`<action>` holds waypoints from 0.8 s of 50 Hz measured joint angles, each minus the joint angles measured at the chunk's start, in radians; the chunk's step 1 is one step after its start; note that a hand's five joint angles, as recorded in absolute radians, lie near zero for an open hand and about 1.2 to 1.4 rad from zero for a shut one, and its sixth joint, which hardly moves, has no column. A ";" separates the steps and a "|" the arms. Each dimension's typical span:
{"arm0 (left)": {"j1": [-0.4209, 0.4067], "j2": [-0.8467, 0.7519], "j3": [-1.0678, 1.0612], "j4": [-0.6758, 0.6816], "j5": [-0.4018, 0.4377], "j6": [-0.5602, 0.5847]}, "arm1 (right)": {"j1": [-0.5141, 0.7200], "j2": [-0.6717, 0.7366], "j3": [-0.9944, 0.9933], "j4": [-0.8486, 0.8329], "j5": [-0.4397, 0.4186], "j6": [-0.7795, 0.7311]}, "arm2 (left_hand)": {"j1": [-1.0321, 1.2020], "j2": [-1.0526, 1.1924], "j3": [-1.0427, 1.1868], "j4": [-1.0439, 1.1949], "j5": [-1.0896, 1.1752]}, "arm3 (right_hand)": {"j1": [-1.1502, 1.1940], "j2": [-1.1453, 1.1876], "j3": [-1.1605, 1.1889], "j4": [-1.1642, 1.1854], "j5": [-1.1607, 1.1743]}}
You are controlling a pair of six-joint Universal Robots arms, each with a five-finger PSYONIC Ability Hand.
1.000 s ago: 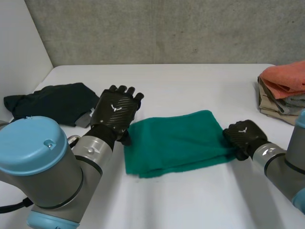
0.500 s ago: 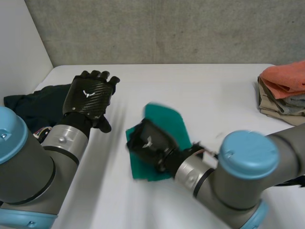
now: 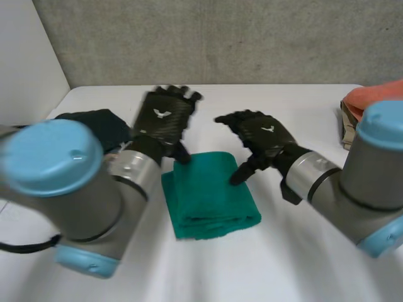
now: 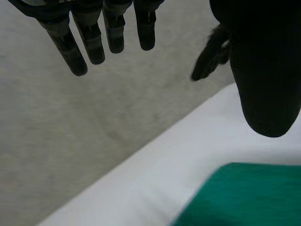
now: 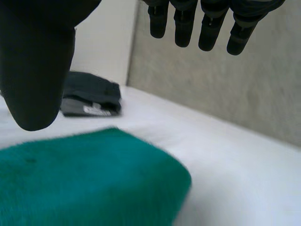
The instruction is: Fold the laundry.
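Note:
A green cloth lies folded into a thick rectangle in the middle of the white table. My left hand hovers open just past the cloth's far left corner, fingers straight. On the other side, my right hand hangs open above the cloth's far right part, its thumb pointing down toward the cloth. The green cloth lies under its palm, and nothing is held between the thumb and the fingers. A corner of the green cloth sits below my left thumb.
A dark folded garment lies at the far left of the table, also beyond the green cloth as a dark garment. A pile of folded clothes, orange on top, stands at the right edge. A grey wall backs the table.
My right hand carried the cloth's right side over to the left, folding it in half, then let go and lifted off open. My left hand swung left, then back to the cloth's far left corner.

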 measured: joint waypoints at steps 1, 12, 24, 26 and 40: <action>-0.017 -0.040 0.037 -0.021 -0.001 -0.014 | -0.014 0.023 -0.027 0.041 0.000 0.002 | 0.000 0.000 0.000 0.000 0.000 | 0.000 0.000 0.000 0.000 0.000; -0.091 -0.337 0.266 -0.253 -0.112 -0.042 | -0.040 0.258 -0.224 0.266 -0.019 -0.146 | 0.000 0.000 0.000 0.000 0.000 | 0.000 0.000 0.000 0.000 0.000; -0.100 -0.339 0.154 -0.297 -0.335 -0.031 | -0.031 0.340 -0.251 0.255 -0.099 -0.231 | 0.000 0.000 0.000 0.000 0.000 | 0.000 0.000 0.000 0.000 0.000; -0.103 -0.333 0.142 -0.296 -0.336 -0.031 | -0.031 0.351 -0.253 0.254 -0.087 -0.257 | 0.000 0.000 0.000 0.000 0.000 | 0.000 0.000 0.000 0.000 0.001; -0.102 -0.181 0.143 -0.290 -0.262 -0.032 | 0.033 0.250 -0.198 0.200 0.087 -0.465 | 0.000 -0.004 -0.012 -0.005 -0.006 | -0.002 0.000 0.000 0.000 0.000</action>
